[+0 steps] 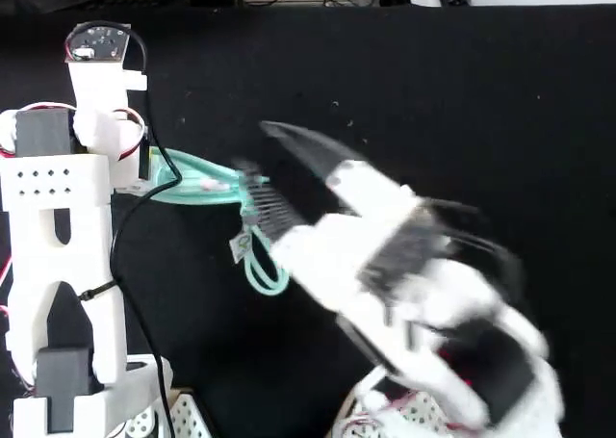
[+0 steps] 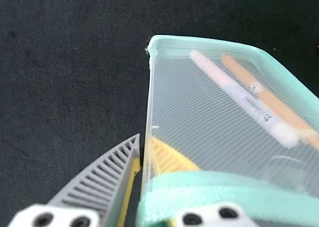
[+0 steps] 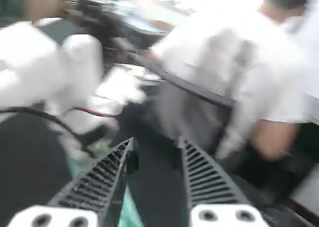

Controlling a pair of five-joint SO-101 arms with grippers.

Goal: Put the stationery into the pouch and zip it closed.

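Two items, a pale pen (image 2: 219, 77) and an orange pen (image 2: 286, 114), lie inside the clear teal-trimmed pouch (image 1: 197, 185) that the left gripper (image 2: 145, 147) pinches by one end over the black table (image 1: 481, 91), and just right of it the right gripper (image 3: 157, 143) hangs with jaws apart, maybe touching the pouch, kinda hard to tell.

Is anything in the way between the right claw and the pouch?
No, nothing that I can see. The right gripper is partly open by one end of the pouch, above the black table, though whether it's touching the pouch is kinda hard to tell.
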